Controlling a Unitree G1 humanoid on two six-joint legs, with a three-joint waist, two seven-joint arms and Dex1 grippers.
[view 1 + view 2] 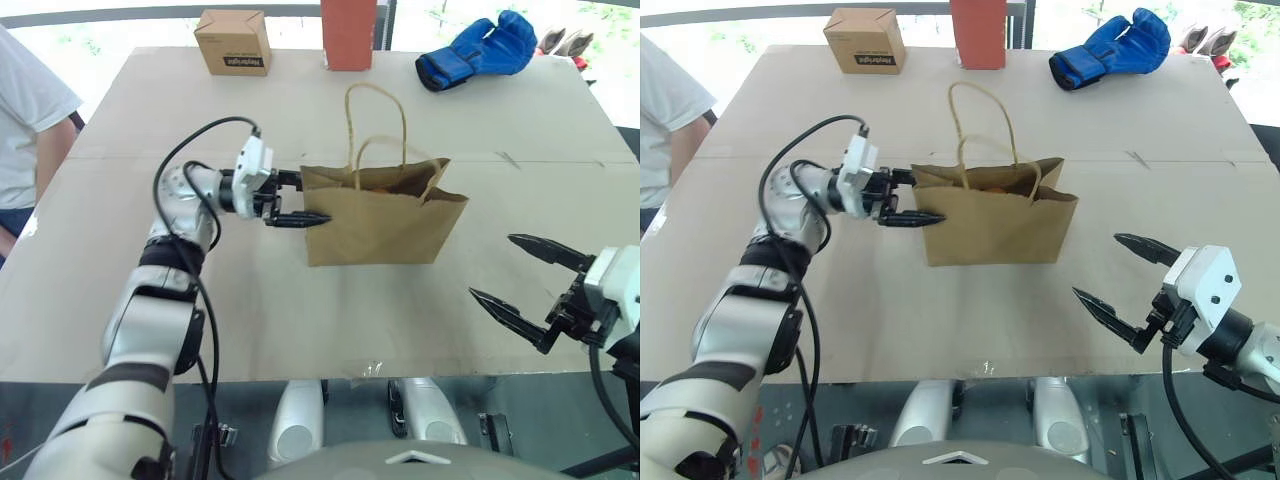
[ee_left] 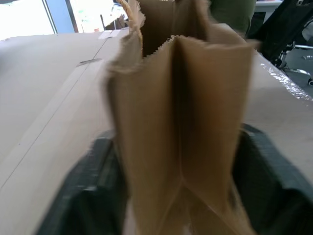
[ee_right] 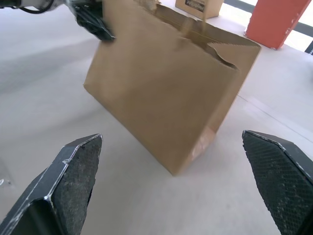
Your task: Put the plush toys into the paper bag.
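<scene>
bag: one brown paper bag (image 1: 385,225) standing upright mid-table, both loop handles up and the mouth open. Looks set up that way so stuff can drop straight in from above.

left gripper (image 1: 290,200): its two fingers sit either side of the bag's folded side edge, one behind and one in front. In the left wrist view the fingers press on the paper from both sides, so I'd call it gripping, not let go. My guess is it is there to steady the bag upright.

right gripper (image 1: 1130,290): fingers spread wide with nothing between them, hanging over the table near the front right edge, well clear of the bag. Reads like a hand parked out of the way with its job done.

toys: none on the table. There's a bit of orange-brown something just inside the bag's mouth (image 1: 385,183), might be one of the plush toys, but honestly I can't tell from this angle, and can't count them.

task status: judging by the bare table and the empty right hand, probably done or nearly there.

other stuff, counted: one small cardboard box (image 1: 233,42), one red-orange block (image 1: 348,35) and one blue boxing glove (image 1: 478,50) along the far edge, none near the bag. One person at the left edge of the table (image 1: 30,120).
</scene>
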